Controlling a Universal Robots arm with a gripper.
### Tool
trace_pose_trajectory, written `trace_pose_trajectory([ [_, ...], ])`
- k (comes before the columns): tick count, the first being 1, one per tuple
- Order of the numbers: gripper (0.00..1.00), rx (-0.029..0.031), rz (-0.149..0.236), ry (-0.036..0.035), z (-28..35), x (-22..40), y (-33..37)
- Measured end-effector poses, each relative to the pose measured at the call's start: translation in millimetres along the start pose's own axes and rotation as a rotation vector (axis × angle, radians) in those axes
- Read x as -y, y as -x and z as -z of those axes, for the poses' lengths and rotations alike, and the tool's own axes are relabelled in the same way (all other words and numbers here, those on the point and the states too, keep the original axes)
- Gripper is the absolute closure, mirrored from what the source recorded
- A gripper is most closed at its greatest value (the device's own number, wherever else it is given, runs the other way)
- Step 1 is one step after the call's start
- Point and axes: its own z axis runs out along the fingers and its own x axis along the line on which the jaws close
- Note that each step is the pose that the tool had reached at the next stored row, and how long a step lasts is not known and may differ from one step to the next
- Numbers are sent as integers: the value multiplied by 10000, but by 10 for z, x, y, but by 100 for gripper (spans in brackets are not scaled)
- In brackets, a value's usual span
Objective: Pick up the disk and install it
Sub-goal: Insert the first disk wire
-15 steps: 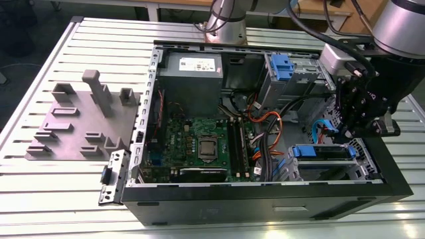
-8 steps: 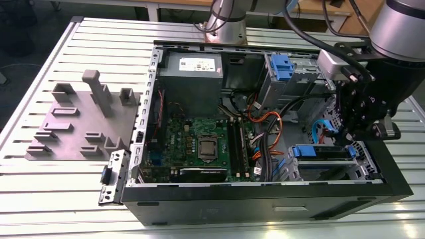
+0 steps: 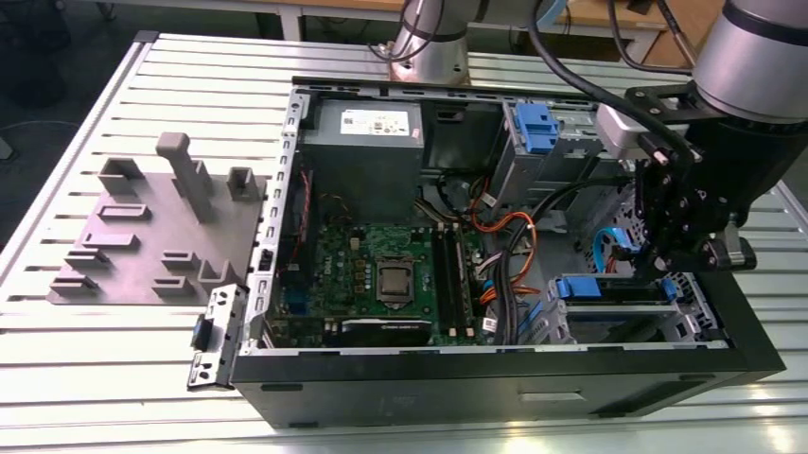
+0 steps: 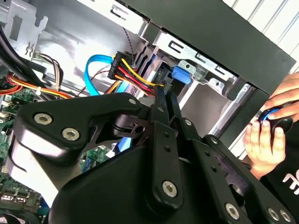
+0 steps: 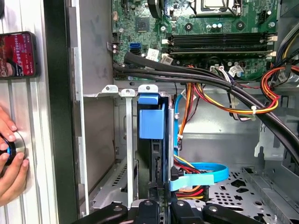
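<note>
The open computer case (image 3: 505, 378) lies on its side on the slatted table (image 3: 76, 142), so its drive bays face up and the arm can reach them from above. The gripper (image 3: 665, 270) hangs inside the case at the corner on the exterior view's right, directly over the drive cage (image 5: 112, 154), and its fingers (image 5: 161, 205) stand close together, pinched on the upper edge of the disk (image 5: 156, 158). The disk stands on edge in the slot of the cage with its blue rail (image 5: 151, 116) up, apparently most of the way in, which fits holding it by the thin edge for a straight push down. Room is tight: the cage's metal wall runs just beside the disk on one side, and the blue cable (image 5: 201, 173) and the orange and red wires (image 5: 233, 105) crowd the other, near the fingers. A thick black cable bundle (image 5: 196, 74) crosses between the cage and the green circuit board (image 5: 154, 18). A person's hand (image 5: 10, 163) rests on a round controller (image 5: 14, 145) on the table just outside the case wall.
</note>
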Motion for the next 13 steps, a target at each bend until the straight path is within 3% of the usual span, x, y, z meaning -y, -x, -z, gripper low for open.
trace_pose_trajectory([
  [13, 84, 22, -4, -1, 0, -1, 0],
])
